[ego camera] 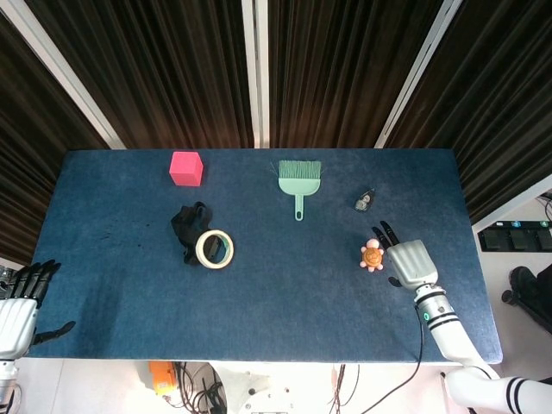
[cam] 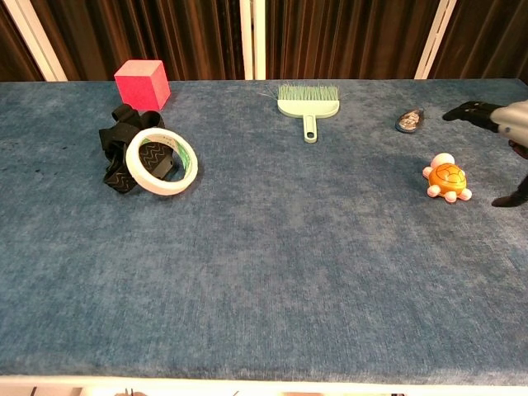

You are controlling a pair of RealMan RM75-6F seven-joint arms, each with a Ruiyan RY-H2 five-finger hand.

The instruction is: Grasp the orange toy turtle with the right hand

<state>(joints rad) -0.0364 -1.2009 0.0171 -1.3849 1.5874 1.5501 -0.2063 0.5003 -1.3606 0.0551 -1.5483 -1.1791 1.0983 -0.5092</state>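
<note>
The orange toy turtle [ego camera: 373, 256] [cam: 446, 179] lies on the blue table at the right, its shell up and its pale feet showing. My right hand [ego camera: 406, 261] [cam: 505, 132] is just to the turtle's right, apart from it, with fingers spread and nothing in them. In the chest view only its dark fingers [cam: 466, 111] and part of its grey palm show at the frame's right edge. My left hand [ego camera: 19, 306] hangs open off the table's near left corner, far from the turtle.
A dark key fob [ego camera: 364, 201] lies beyond the turtle. A green brush [ego camera: 299, 180] sits at the back middle, a pink cube [ego camera: 185, 168] at the back left. A tape roll [ego camera: 214, 248] leans on a black strap [ego camera: 185, 226].
</note>
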